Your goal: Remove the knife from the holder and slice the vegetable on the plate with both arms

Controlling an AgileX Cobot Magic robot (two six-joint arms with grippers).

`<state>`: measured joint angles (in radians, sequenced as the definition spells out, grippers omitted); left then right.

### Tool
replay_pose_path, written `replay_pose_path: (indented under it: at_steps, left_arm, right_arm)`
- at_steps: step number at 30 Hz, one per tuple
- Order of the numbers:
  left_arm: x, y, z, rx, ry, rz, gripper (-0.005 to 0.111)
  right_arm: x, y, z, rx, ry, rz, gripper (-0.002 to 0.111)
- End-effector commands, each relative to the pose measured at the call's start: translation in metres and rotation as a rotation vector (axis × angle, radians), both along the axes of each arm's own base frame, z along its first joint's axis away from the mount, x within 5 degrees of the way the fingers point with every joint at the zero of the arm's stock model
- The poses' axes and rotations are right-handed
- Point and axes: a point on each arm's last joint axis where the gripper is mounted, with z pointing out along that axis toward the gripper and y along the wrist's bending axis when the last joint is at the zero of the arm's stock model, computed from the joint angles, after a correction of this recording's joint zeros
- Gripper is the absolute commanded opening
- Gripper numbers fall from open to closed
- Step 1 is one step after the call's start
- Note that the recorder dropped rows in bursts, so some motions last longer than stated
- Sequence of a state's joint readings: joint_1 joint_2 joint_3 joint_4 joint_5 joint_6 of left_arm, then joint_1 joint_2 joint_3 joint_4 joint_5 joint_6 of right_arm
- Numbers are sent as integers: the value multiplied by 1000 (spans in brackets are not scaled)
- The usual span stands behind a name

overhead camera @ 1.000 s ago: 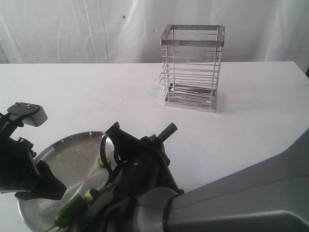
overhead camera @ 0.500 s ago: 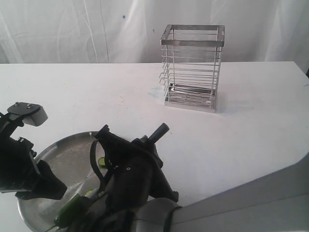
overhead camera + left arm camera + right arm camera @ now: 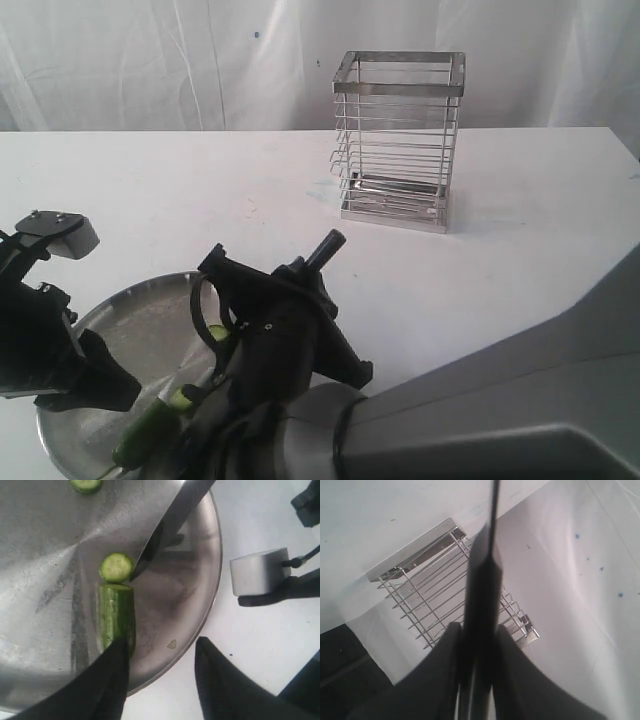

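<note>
Pinching the knife [image 3: 170,525], our right gripper [image 3: 477,630] lays the blade against a slice [image 3: 115,567]. We see our left gripper [image 3: 161,642] open, one finger over the vegetable [image 3: 116,615] at seven o'clock.

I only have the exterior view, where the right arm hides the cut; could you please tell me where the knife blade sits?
Observer: In the left wrist view, the tip of the knife touches between the cucumber and a cut slice.
Operator: Is the cucumber being gripped?
Observer: No; the left hand is open, one finger over the cucumber's end, the other out by the rim of the plate.
Operator: And the knife's handle?
Observer: The right hand is shut on it.
</note>
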<state>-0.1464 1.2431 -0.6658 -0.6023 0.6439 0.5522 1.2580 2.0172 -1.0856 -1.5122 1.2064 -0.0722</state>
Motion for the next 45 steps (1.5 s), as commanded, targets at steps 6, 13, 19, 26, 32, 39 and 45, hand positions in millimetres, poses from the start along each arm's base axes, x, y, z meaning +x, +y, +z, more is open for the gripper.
replay_pose_path:
  at_steps: [6,13,19,26,32,39,45]
  left_arm:
    - [-3,-2,1,-18,15,1,47]
    - [-2,-2,1,-17,7,5,47]
    - [0,-1,1,-12,-14,20,47]
    - [4,0,1,-5,-50,45,47]
    - [12,3,3,5,-117,113,47]
    - [16,3,2,-8,-127,146,47]
    - [20,1,-8,-18,-69,154,47]
  right_arm:
    - [21,5,21,177,-40,-100,0]
    - [10,3,34,457,283,-467,0]
    - [-7,-5,38,577,603,-715,0]
    - [-13,-6,29,582,750,-809,0]
    - [-1,-5,12,552,738,-850,0]
    - [12,14,13,621,722,-854,0]
    - [7,18,27,721,785,-923,0]
